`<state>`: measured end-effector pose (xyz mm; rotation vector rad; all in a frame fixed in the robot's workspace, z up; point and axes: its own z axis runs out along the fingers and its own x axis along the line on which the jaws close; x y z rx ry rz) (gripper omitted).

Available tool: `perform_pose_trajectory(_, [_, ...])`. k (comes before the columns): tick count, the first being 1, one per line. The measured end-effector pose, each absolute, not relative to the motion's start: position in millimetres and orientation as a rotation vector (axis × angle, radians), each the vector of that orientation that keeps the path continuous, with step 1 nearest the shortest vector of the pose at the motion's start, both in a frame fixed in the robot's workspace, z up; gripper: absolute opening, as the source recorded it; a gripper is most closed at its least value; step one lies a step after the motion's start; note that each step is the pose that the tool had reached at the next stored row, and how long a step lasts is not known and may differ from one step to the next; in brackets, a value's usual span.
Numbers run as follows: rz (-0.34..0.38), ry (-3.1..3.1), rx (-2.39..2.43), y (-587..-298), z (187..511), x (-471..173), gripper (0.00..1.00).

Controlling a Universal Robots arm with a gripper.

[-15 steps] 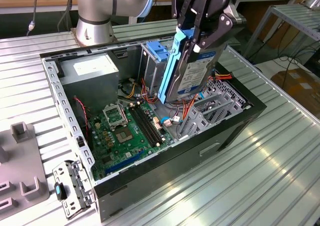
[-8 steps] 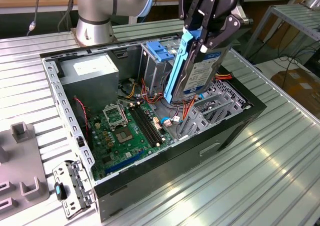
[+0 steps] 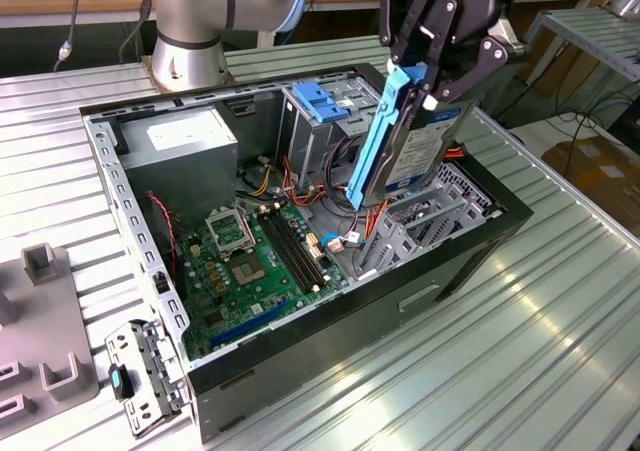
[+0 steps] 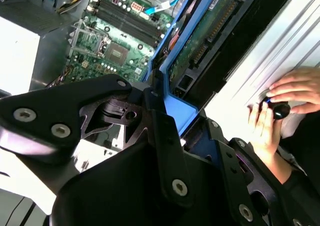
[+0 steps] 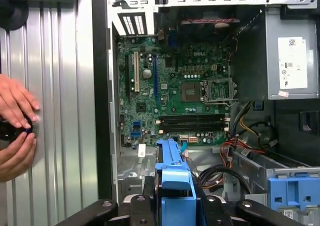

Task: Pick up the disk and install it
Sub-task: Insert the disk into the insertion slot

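While laid on its side with the panel off, sits on a ribbed silver metal surface (image 3: pixel 520 351): a black desktop computer case (image 3: pixel 330 341), seen whole in the exterior view. Holds, in the far corner by the arm's base, a grey metal box with a white sticker (image 3: pixel 185 141). Carries on its floor a green motherboard (image 3: pixel 250 261) (plain too in both wrist views). Has beyond the board a grey metal cage with a blue plastic top (image 3: pixel 325 101).

Above that end of the case, a black two-fingered tool (image 3: pixel 445 76), pinching the upper end of a rectangular silver-grey hard disk with blue plastic side rails (image 3: pixel 418 146). Held on edge and tilted, lower end toward the open case; cannot tell whether touching anything there.

Off the case, in the first wrist view, one hand (image 5: pixel 15 103) and a second hand (image 5: pixel 15 156) of a person, both closed about a small black round knob (image 5: pixel 15 128) on the surface.

Toward the exterior view's left, a grey moulded block (image 3: pixel 40 321), and near the case corner a small silver metal bracket (image 3: pixel 150 371).
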<state>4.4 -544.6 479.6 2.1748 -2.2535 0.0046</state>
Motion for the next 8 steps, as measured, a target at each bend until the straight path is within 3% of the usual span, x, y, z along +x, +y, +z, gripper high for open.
perform_pose_trajectory(8, [0.011, -2.252, 2.173, -547, 470, 41, 0.37])
